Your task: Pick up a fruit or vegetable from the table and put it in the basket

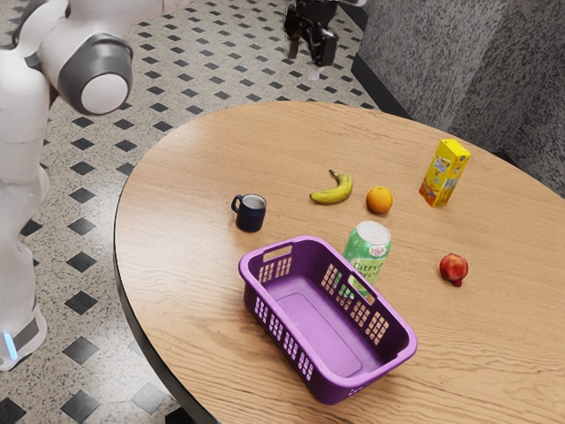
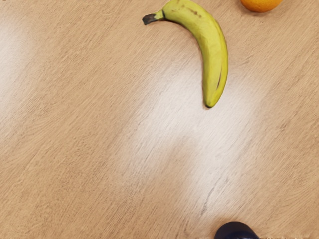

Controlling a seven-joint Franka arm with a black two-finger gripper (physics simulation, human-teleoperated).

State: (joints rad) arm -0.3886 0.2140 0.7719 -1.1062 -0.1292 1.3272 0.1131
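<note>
High above the table's far side, my gripper [image 1: 312, 55] hangs with its two black fingers apart and nothing between them. Below it on the tabletop lies a yellow banana [image 1: 334, 193], with an orange [image 1: 380, 200] close beside it. A red fruit [image 1: 453, 267] rests farther toward the exterior view's right. The purple basket [image 1: 399, 351] stands in the foreground, its visible inside bare. In the wrist view the banana [image 2: 214, 50] is curved and whole, and part of the orange [image 2: 261, 4] shows near it.
A green can [image 1: 367, 247] stands upright against or just behind the basket's far side. The dark blue mug [image 1: 251, 213] is toward the exterior view's left, and its edge [image 2: 236, 231] enters the wrist view. A yellow carton [image 1: 444, 174] stands beyond the orange on the round wooden table [image 1: 203, 168].
</note>
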